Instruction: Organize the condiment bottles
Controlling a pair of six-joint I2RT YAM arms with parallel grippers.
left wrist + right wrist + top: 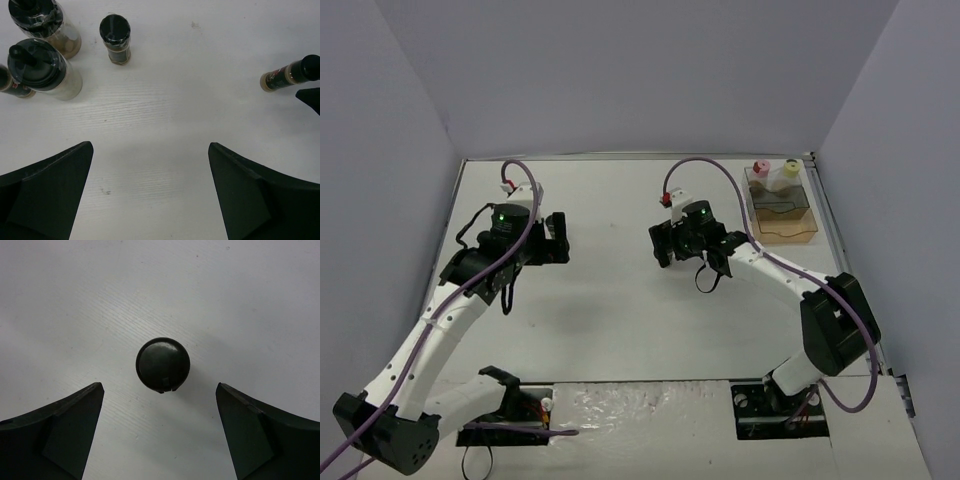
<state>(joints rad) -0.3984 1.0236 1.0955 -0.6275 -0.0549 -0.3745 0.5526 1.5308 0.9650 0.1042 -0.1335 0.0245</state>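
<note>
In the left wrist view my left gripper (151, 146) is open over bare table. Ahead of it to the left stand condiment bottles with black caps: a tall jar (44, 21), a wider jar (46, 70) and a small dark shaker (115, 39). A fourth bottle (6, 83) is cut off by the left edge. Another bottle (287, 75) stands upright at the right. My right gripper (160, 386) is open, and an upright black-capped bottle (163, 364), seen from above, stands just beyond its fingertips. Bottles with a pink cap (758, 169) and a pale yellow cap (788, 170) stand at the far end of the tray.
The clear tray with a wooden base (785, 222) sits at the back right by the table's right edge. Both arms reach over mid-table, the left gripper (557, 240) and right gripper (662, 245) facing each other. Grey walls enclose the table on three sides.
</note>
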